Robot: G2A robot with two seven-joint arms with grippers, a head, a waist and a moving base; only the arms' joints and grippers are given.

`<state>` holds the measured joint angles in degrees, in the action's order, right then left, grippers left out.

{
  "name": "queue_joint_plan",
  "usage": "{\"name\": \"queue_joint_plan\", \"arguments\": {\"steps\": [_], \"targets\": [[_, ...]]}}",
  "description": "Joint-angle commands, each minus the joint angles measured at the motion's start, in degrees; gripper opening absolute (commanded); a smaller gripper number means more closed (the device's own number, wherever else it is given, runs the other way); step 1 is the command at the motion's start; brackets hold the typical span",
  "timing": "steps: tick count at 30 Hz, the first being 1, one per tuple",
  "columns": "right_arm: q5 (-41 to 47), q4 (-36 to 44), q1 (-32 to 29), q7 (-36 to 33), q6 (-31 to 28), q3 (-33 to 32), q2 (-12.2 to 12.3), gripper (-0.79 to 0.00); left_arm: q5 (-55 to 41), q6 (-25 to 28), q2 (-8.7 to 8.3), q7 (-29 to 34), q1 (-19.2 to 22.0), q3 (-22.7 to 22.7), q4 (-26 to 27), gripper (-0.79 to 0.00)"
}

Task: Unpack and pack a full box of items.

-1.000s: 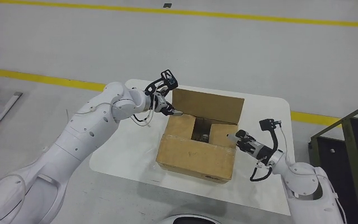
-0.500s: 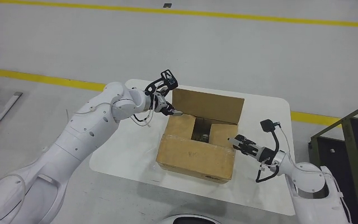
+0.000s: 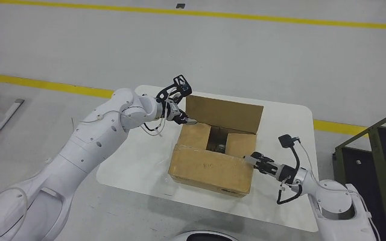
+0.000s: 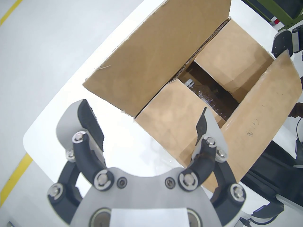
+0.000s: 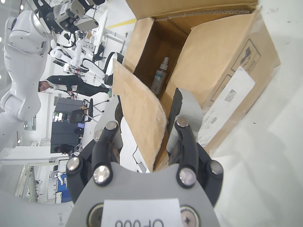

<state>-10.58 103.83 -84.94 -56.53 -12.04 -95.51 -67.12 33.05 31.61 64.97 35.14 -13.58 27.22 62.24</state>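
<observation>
Right wrist view footage lay nearest. The right gripper (image 5: 148, 100) was seen open, one finger set on each side of the front flap (image 5: 139, 109) of the box (image 5: 213, 48), with the cardboard passing between them. Beyond the flap a spray bottle (image 5: 159, 76) was shown inside the box, against an inner wall. A white label (image 5: 233, 88) was shown on the outer side wall, just above the table (image 5: 272, 119).

In the top view that same opening (image 3: 218, 144) was given as a dark slot with a small pale shape in it. The right gripper (image 3: 250, 160) was placed at the box's (image 3: 208, 172) front right corner.

From the left wrist, something clear and glinting with a white cap was seen in the opening (image 4: 208, 90). Whether it was the bottle could not be told.

The left gripper (image 4: 144, 109) was held wide open and empty. It was placed over the table (image 4: 71, 60) at the box's far left corner, beside the raised back flap (image 4: 165, 36). The same position was shown from above (image 3: 183, 117).

The rest of the contents was hidden by the two short flaps (image 4: 232, 55) folded inward. The front flap's near end was cut off under the right gripper's body. Contact between its pads and the cardboard was hard to make out.

Over the last second the right gripper had been brought toward the robot along the box's right side, from beside the right short flap to the front corner. The left arm and the box were unchanged.
</observation>
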Motion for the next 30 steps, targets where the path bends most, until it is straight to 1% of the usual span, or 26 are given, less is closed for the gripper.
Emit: {"name": "queue_joint_plan", "arguments": {"steps": [1, 4, 7, 8, 9, 10, 11, 12, 16, 17, 23, 28, 30], "targets": [[0.0, 0.26, -0.49, -0.39, -0.14, 0.19, 0.17, -0.339, 0.0, 0.0, 0.0, 0.0, 0.0, 0.0, 0.0, 0.0], [0.43, 0.51, -0.97, -0.42, -0.37, 0.47, 0.33, -0.342, 0.0, 0.0, 0.0, 0.0, 0.0, 0.0, 0.0, 0.0], [0.49, 0.9, -1.58, -0.64, -1.39, 0.75, 0.55, -0.372, 0.0, 0.0, 0.0, 0.0, 0.0, 0.0, 0.0, 0.0], [-0.19, 1.2, -1.91, -0.49, -2.27, 0.91, 0.66, -0.428, 0.0, 0.0, 0.0, 0.0, 0.0, 0.0, 0.0, 0.0], [-0.79, 1.44, -2.23, -0.22, -2.98, 1.05, 0.73, -0.511, 0.0, 0.0, 0.0, 0.0, 0.0, 0.0, 0.0, 0.0], [-1.36, 1.67, -2.6, 0.39, -3.68, 1.18, 0.79, -0.576, 0.0, 0.0, 0.0, 0.0, 0.0, 0.0, 0.0, 0.0], [-2.08, 2.0, -2.97, 1.18, -4.29, 1.29, 0.83, -0.77, 0.0, 0.0, 0.0, 0.0, 0.0, 0.0, 0.0, 0.0], [-2.79, 2.33, -3.43, 2.03, -4.83, 1.47, 0.86, -0.785, 0.0, 0.0, 0.0, 0.0, 0.0, 0.0, 0.0, 0.0], [-5.76, 4.07, -5.02, 6.56, -7.1, 2.1, 0.91, -0.785, 0.0, 0.0, 0.0, 0.0, 0.0, 0.0, 0.0, 0.0], [-7.48, 5.0, -5.58, 9.34, -8.43, 2.15, 0.89, -0.785, 0.0, 0.0, 0.0, 0.0, 0.0, 0.0, 0.0, 0.0], [-11.33, 10.24, -9.12, 19.18, -15.54, 2.03, 0.85, -0.785, 0.0, 0.0, 0.0, 0.0, 0.0, 0.0, 0.0, 0.0], [-20.63, 13.25, -11.58, 26.52, -22.38, 0.82, 0.97, -0.785, 0.0, 0.0, 0.0, 0.0, 0.0, 0.0, 0.0, 0.0], [-26.41, 14.26, -13.03, 30.05, -25.42, 0.89, 0.98, -0.785, 0.17, -0.36, -0.01, -0.42, -0.39, 0.09, 0.17, 0.0]]}}
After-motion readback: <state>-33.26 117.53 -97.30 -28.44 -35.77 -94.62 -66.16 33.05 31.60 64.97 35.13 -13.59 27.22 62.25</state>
